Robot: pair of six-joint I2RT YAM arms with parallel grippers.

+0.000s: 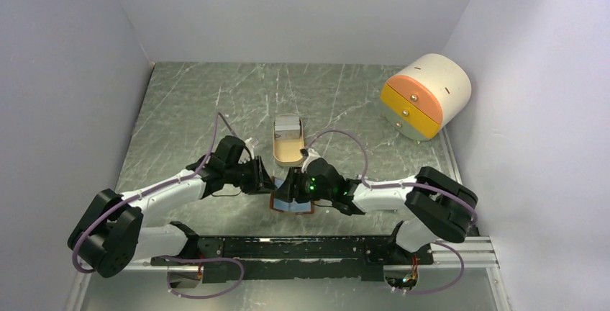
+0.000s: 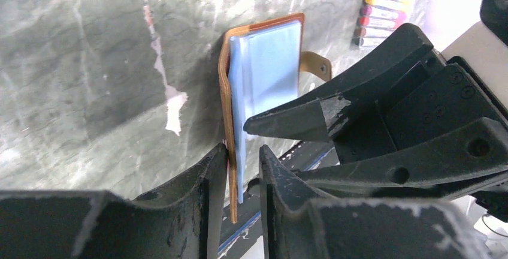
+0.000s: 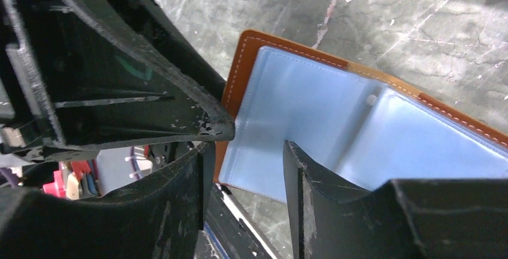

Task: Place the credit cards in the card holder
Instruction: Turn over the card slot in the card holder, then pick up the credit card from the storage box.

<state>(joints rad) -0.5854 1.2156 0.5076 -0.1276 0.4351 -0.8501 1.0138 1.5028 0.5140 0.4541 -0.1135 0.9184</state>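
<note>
The brown leather fold-over card holder (image 1: 290,206) lies open on the grey marbled table (image 1: 180,109), just ahead of the black rail between the arm bases. From above it is mostly hidden, because the left gripper (image 1: 266,181) and right gripper (image 1: 293,186) meet over it. Beyond the holder stands a tan oblong tray (image 1: 288,154) with greyish flat pieces inside, too small to tell whether they are the credit cards. Far off to the holder's right rests a white drum with orange and yellow drawer fronts (image 1: 424,95).

Only the left wrist view shows the holder's snap tab (image 2: 316,65) and a row of coloured pens (image 2: 383,4) past it. There the left gripper (image 2: 242,175) stands slightly parted, released, with the holder's edge in the gap. Both wrist views show the light blue plastic sleeves (image 3: 311,109), and the right one the white stitching on the rim. The right gripper (image 3: 245,175) is parted over a sleeve corner, grasping nothing. I cannot tell whether a card sits in the sleeves.
</note>
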